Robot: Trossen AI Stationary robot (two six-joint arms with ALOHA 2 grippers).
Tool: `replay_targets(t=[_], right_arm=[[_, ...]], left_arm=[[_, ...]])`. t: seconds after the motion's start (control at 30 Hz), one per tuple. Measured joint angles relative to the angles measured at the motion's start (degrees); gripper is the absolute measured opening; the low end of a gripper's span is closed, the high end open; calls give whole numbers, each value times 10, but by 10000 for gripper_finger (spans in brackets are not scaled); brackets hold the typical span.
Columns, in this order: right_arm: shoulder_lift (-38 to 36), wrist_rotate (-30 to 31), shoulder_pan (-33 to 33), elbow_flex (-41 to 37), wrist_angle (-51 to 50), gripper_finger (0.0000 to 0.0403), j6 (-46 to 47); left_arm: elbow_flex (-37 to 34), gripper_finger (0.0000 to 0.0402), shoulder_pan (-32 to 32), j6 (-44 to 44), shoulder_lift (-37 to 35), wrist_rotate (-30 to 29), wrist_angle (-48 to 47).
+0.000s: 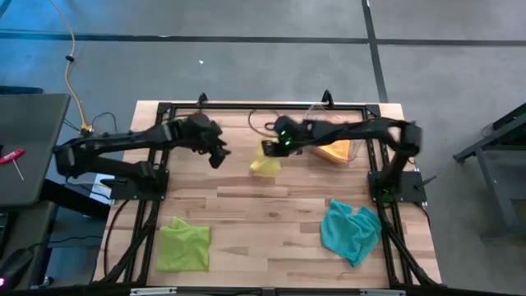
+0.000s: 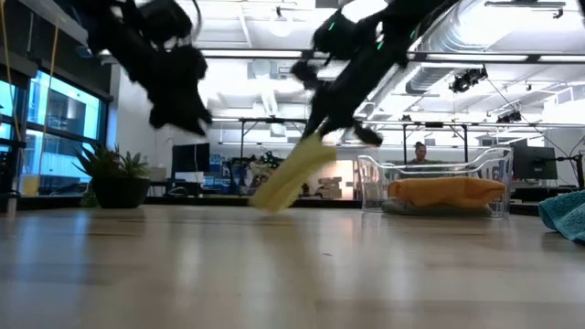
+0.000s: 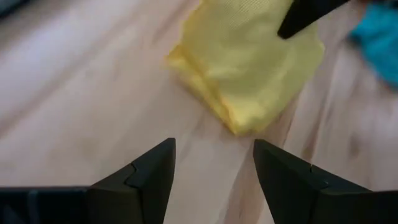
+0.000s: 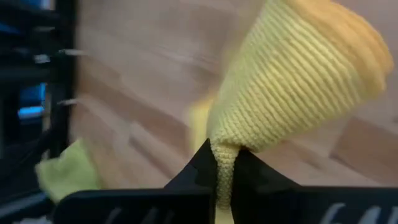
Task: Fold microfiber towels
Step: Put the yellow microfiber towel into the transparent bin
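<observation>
The right gripper (image 4: 225, 163) is clamped on one edge of the soft yellow microfiber towel (image 1: 265, 160), which hangs limp beneath it, its lower end touching the table. Light and floppy; best gripped at corners. The left gripper (image 3: 214, 168) hovers spread just beside it.

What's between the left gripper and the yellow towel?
Nothing visible. The left gripper is open with bare table ahead of the yellow towel, which the right gripper pinches and lifts.

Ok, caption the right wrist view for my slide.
Right hand shut on the soft yellow microfiber towel, lifting it above the wooden table.
</observation>
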Motion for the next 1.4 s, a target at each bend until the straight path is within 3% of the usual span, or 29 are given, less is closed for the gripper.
replay_targets(t=[0.3, 0.47, 0.6, 0.8, 0.93, 1.07, 1.17, 1.23, 1.4], right_arm=[[-230, 17, -37, 1, -212, 1, -101], [-346, 94, -54, 1, -398, 1, -111], [-447, 142, -73, -23, -442, 0, -78], [-582, 158, -119, -139, -434, 0, -2], [-618, 136, -145, -249, -292, 0, 26], [-598, 88, -185, -321, -79, 0, 34], [-560, 71, -216, -333, 13, 0, 22], [-545, 70, -236, -327, 24, 0, 3], [-530, 53, -269, -343, -57, 0, -29]], left_arm=[[29, 207, -5, -27, -100, -5, 89], [30, 207, -5, -52, -106, -5, 128], [30, 207, -5, -56, -106, -6, 132], [30, 207, -5, -71, -106, -6, 133], [29, 207, -5, -84, -106, -6, 142], [29, 207, -5, -90, -106, -8, 157], [29, 207, -5, -93, -106, -8, 161], [29, 207, -5, -103, -106, -8, 161], [29, 207, -5, -113, -106, -6, 159]])
